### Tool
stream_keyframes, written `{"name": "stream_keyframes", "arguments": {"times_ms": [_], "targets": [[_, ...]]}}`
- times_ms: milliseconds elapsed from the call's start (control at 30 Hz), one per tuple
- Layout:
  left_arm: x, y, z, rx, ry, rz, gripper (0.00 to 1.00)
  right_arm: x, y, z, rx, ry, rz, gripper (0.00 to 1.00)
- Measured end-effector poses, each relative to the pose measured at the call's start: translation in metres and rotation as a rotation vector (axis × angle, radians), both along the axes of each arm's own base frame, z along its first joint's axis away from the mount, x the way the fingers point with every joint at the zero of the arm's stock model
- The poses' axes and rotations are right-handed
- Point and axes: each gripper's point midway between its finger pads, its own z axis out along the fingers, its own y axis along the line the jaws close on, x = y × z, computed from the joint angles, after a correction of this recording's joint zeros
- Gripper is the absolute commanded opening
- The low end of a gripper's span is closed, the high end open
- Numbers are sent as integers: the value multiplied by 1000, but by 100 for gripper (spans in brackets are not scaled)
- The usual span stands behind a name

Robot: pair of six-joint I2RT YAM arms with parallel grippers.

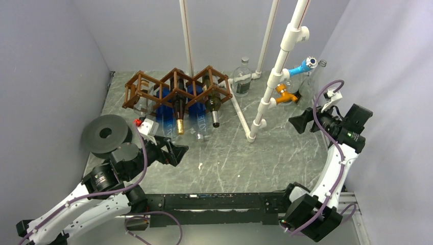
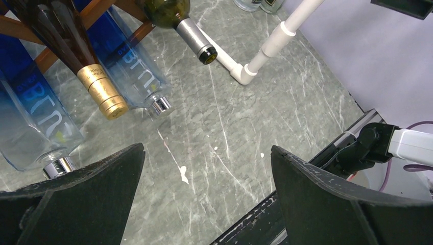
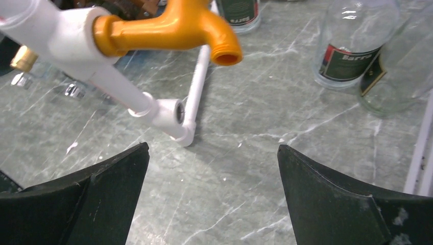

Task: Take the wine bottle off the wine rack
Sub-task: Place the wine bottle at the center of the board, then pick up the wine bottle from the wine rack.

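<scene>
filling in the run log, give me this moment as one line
left claw: open, empty, near wine rack | right claw: open, empty, by orange tap | gold-capped wine bottle: in rack

One brown wooden lattice wine rack. In its cells, five bottles countable:
- one dark brown glass wine bottle with gold foil cap
- one olive-green glass bottle with grey capsule
- two blue-tinted clear bottles with silver caps: left blue bottle and right blue bottle
- one clear glass bottle at the left end

Upright on the grey marbled surface, three clear glass bottles:
- red-and-green-labelled bottle
- right-edge bottle
- top-edge bottle with dark green label

One white plastic pipe frame with two taps: one orange plastic tap and one blue plastic tap.

One dark grey disc with centre hole.

Two grippers, four fingers in all: left gripper with two black fingers, right gripper with two black fingers.
</scene>
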Motion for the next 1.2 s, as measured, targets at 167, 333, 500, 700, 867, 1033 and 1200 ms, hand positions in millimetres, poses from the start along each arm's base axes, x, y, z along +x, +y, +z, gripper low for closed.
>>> {"name": "stream_keyframes", "arguments": {"times_ms": [167, 333, 500, 700, 867, 1033, 1200], "targets": [[1, -1, 3, 0, -4, -1, 100, -15, 17, -6, 0, 0, 87, 98], [1, -2, 1, 8, 2, 0, 100, -28, 42, -19, 16, 15, 200, 97], [2, -2, 1, 9, 7, 2, 100, -44, 76, -35, 23, 34, 339, 97], [5, -2, 2, 15, 13, 17, 100, -58, 96, -42, 29, 5, 438, 97], [9, -3, 4, 36, 23, 31, 100, -66, 105, -53, 45, -11, 490, 97], [16, 1, 18, 61, 10, 69, 100, -71, 110, -61, 65, -20, 516, 97], [24, 10, 33, 85, -24, 124, 100, -72, 111, -65, 66, -31, 532, 98]]}}
